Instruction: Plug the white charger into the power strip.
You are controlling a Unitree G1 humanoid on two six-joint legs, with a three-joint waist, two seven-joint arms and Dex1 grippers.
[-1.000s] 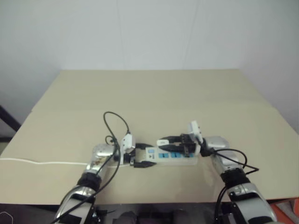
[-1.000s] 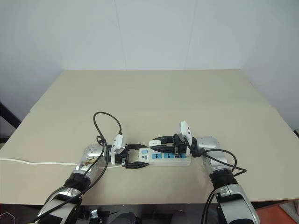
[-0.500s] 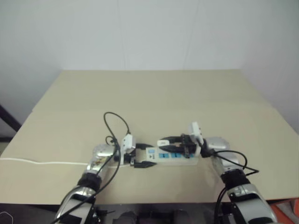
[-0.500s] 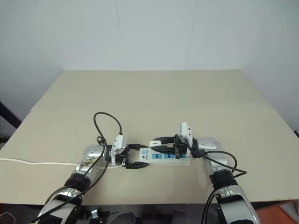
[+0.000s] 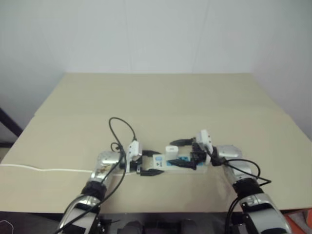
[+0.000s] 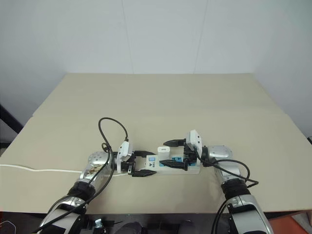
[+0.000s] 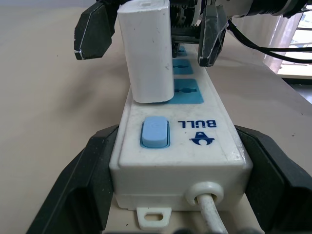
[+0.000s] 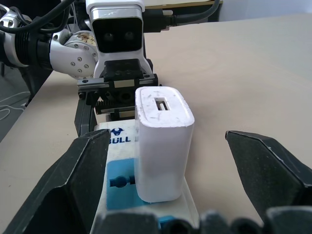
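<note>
Matte tan table (image 6: 161, 97); I see glossy boxy white charger (image 8: 161, 146) upright in power strip (image 7: 187, 141); right gripper (image 8: 195, 161) spread clear, left gripper (image 7: 180, 175) fingers flank strip end.

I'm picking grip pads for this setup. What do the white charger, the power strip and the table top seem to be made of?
White charger: smooth white plastic by its look, faintly scuffed, rounded moulded edges.
Power strip: glossy white moulded plastic, with matte blue inserts at the switch and sockets.
Table: flat matte beige, probably laminate or painted board; no grain shows, so uncertain.
</note>
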